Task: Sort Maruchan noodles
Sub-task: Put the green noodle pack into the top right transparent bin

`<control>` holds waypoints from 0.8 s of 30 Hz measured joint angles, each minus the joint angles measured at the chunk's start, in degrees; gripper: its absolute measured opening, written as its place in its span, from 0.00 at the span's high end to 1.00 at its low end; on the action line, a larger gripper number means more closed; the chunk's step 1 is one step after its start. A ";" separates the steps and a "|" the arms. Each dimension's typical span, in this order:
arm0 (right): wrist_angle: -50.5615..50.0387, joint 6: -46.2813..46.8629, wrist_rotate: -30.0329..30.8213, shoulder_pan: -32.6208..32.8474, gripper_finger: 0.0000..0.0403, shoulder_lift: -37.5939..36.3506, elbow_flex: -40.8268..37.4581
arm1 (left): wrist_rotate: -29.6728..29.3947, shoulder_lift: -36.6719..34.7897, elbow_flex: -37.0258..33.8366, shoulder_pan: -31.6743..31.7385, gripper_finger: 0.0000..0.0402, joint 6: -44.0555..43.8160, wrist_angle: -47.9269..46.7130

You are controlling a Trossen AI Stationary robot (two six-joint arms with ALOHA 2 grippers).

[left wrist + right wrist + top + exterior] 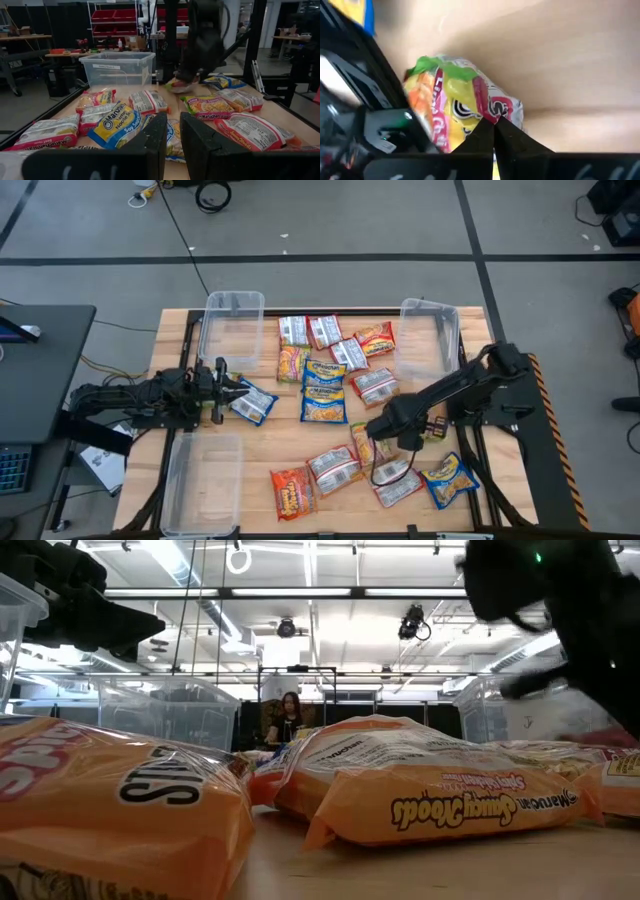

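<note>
The table (300,442) is pale wood with a black frame, standing on a grey concrete floor (330,220) crossed by dark lines. Three clear bins sit on it: one at the far left (234,320), one at the far right (432,330), one at the near left (202,480). A dark desk (35,370) stands to the left of the table.

The packets (325,370) lie scattered across the middle and near right of the table, some overlapping, in orange-red, blue-and-yellow and silver kinds. The low view looks across two orange ones (440,802) lying flat on the wood.

The right gripper (378,427) is down at the near middle, clenched on the edge of a green, yellow and pink packet (465,107) that is lifted off the table. The left gripper (225,392) hovers at the left side just beside a silver-and-blue packet (252,402), its fingers nearly together with only a narrow gap; whether it grips anything cannot be told.

Beyond the table, the room has bright ceiling lights, red shelf bins (112,15) on a rack, workbenches, and a person (289,720) seated far off.
</note>
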 joint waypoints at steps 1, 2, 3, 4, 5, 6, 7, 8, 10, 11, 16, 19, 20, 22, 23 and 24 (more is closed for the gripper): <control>0.26 1.40 -0.60 -0.35 0.99 -1.84 1.15 | -0.01 0.00 0.00 0.00 0.85 -0.01 0.00; 0.26 3.15 -0.94 -0.81 0.99 -3.79 2.41 | -0.01 0.00 0.00 0.00 0.85 -0.01 -0.01; 0.08 5.04 -1.09 -1.32 0.99 -5.62 3.79 | -0.01 0.00 0.00 0.00 0.85 -0.01 -0.02; 0.10 7.03 -1.28 -1.91 0.99 -7.45 5.10 | -0.01 0.00 0.00 0.00 0.85 -0.01 0.00; 0.16 9.45 -1.50 -2.66 0.99 -9.24 6.52 | -0.01 0.00 0.00 0.00 0.85 -0.01 0.00; 0.55 12.53 -1.50 -3.43 0.99 -11.26 7.89 | -0.01 0.00 0.00 0.00 0.85 -0.01 -0.02; 0.98 16.09 -1.33 -4.39 0.99 -13.12 9.23 | -0.01 0.00 0.00 0.00 0.85 -0.01 0.00; 1.57 19.98 -0.69 -5.50 0.99 -15.14 10.18 | -0.01 0.00 0.00 0.00 0.85 -0.01 0.00; 2.24 27.47 1.87 -8.11 0.99 -18.87 11.53 | -0.01 0.00 0.00 0.00 0.85 -0.03 0.00; 2.43 31.37 3.79 -9.53 0.99 -20.80 11.95 | -0.01 0.00 0.00 0.00 0.85 -0.03 0.00; 1.35 49.86 18.95 -18.02 1.00 -30.25 12.49 | -0.01 0.00 0.00 0.00 0.85 -0.03 0.00; 0.44 59.54 24.34 -23.48 1.00 -35.10 12.70 | -0.01 0.00 0.00 0.01 0.85 -0.03 0.02; 0.25 62.15 24.24 -25.12 1.00 -36.25 13.17 | -0.01 0.00 0.00 0.01 0.85 -0.03 0.00; -0.12 65.78 24.03 -27.80 1.00 -37.70 14.84 | -0.01 0.00 0.00 0.00 0.85 -0.03 0.01; -1.00 66.38 24.12 -28.91 1.00 -37.99 15.82 | -0.01 0.00 0.00 0.00 0.85 -0.03 0.00; -2.01 66.42 24.49 -30.10 1.00 -38.04 16.92 | -0.01 0.00 0.00 0.00 0.85 -0.03 0.00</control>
